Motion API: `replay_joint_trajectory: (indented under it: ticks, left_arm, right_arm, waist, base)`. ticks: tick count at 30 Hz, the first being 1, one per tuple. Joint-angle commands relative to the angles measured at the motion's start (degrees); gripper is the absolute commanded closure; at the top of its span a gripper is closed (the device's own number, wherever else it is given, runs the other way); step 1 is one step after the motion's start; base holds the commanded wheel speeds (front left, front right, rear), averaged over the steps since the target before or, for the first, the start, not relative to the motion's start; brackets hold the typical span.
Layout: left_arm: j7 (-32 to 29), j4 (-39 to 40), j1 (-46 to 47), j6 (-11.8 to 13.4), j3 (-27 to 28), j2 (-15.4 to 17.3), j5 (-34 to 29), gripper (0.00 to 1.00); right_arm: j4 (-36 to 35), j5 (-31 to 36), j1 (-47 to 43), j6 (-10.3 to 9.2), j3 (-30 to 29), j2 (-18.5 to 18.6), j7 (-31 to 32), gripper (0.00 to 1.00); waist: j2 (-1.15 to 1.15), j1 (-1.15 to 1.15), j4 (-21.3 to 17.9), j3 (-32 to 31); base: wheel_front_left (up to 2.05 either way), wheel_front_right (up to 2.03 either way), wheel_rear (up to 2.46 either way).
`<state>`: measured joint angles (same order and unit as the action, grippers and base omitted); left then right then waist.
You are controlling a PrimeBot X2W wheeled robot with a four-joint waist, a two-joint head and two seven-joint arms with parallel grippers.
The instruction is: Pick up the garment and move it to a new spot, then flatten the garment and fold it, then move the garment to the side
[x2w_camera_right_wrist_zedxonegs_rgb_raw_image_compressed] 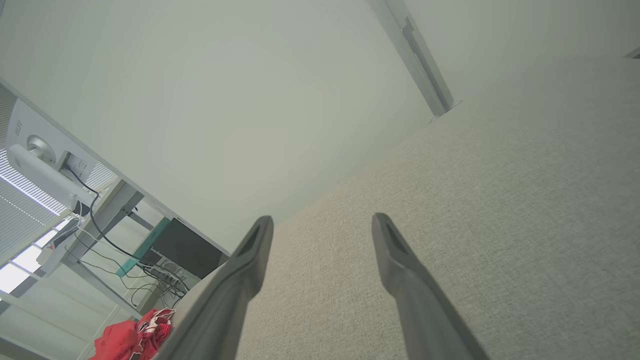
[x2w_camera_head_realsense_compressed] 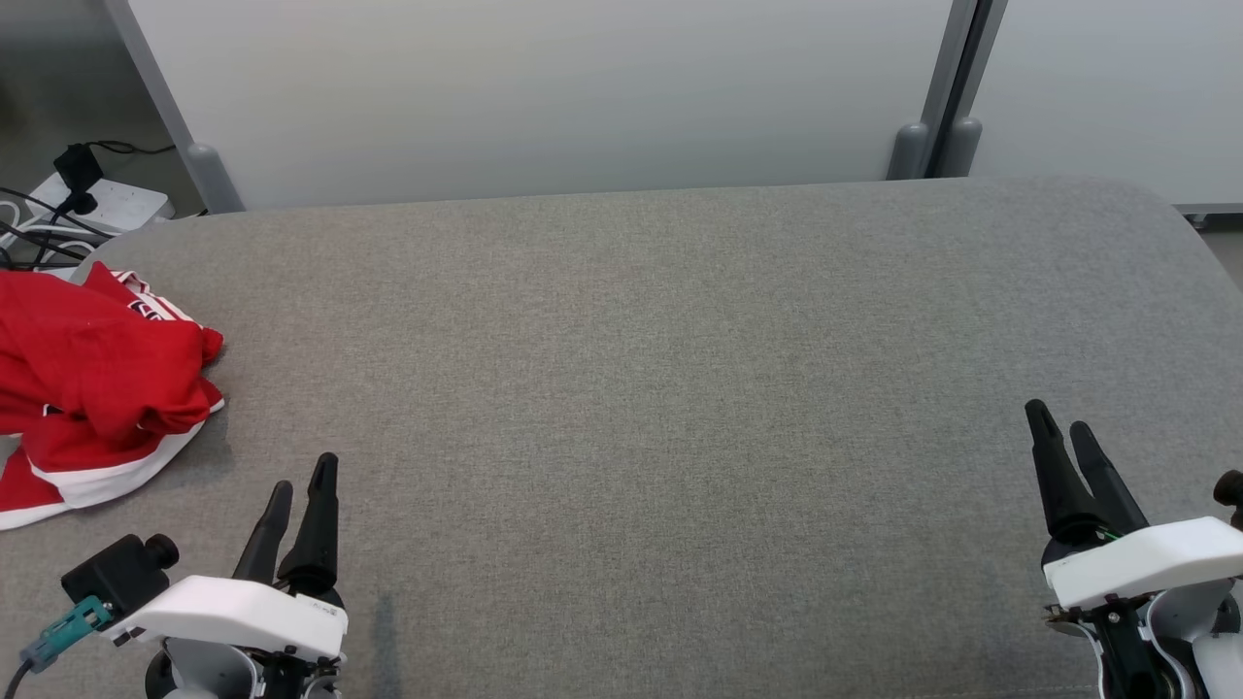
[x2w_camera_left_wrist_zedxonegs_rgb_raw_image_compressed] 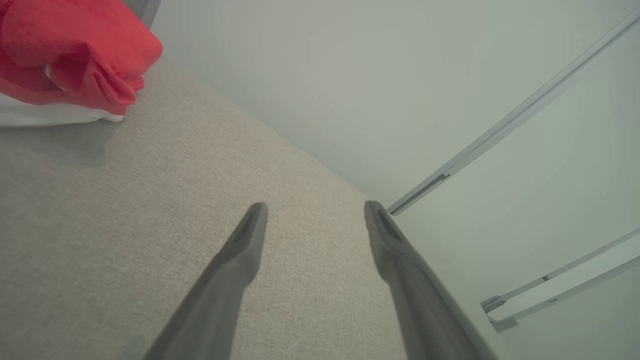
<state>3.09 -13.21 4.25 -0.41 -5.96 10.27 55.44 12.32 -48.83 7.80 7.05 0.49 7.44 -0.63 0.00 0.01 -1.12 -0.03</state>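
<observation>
Nearest the robot, the left hand (x2w_camera_head_realsense_compressed: 304, 473) sits low at the near left of the tabletop (x2w_camera_head_realsense_compressed: 660, 369), spread wide and holding nothing. The left wrist view shows bare grey cloth between its fingers (x2w_camera_left_wrist_zedxonegs_rgb_raw_image_compressed: 240, 255). The right hand (x2w_camera_head_realsense_compressed: 1058, 417) mirrors it at the near right, also wide and empty. Both look parked in a rest pose, far apart and pointing away from the robot. That leaves the middle of the tabletop free as working room for flattening and folding.

Farther out on the left lies the garment (x2w_camera_head_realsense_compressed: 97, 379), red with white trim. It is crumpled in a heap at the tabletop's left edge, with part of it running out of the head view. It is near the left hand but apart from it, ahead and to that hand's left.

I judge that the first step has not begun: the heap is bunched and neither hand touches it. The left hand is the likely one to reach, being much closer; the right is well apart, across the width of the tabletop. A loose heap offers plenty of folds to pinch, though the layers may come up unevenly.

Beyond the far edge stand pale wall panels (x2w_camera_head_realsense_compressed: 544, 87). At the far left a power strip (x2w_camera_head_realsense_compressed: 107, 199) lies with its cables.
</observation>
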Motion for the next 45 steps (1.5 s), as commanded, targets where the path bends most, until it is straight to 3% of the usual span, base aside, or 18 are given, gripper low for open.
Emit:
replay_joint_trajectory:
  ticks: [1, 24, 45]
  left_arm:
    - [0.5, 2.0, 3.1, 0.3, 0.7, 1.6, -1.8, 0.00]
    - [3.7, 1.9, 5.1, 3.6, -3.8, 6.4, -16.6, 0.00]
    - [5.1, 1.5, 5.9, 6.8, -6.3, 8.5, -25.3, 0.00]
  right_arm:
    - [-1.4, 1.8, 2.5, 0.29, 0.6, 1.3, -1.0, 0.00]
    - [0.4, 18.3, 1.0, 0.34, 3.1, 0.7, -3.8, 0.00]
    - [1.7, 30.1, 0.5, 0.39, 3.5, 0.4, -5.6, 0.00]
  waist:
    - [0.00, 0.00, 0.1, 0.0]
    - [0.00, 0.00, -0.1, -0.2]
    - [0.00, 0.00, -0.4, 0.0]
  base:
    - [0.00, 0.00, 0.00]
    - [0.00, 0.00, 0.00]
    - [0.00, 0.00, 0.00]
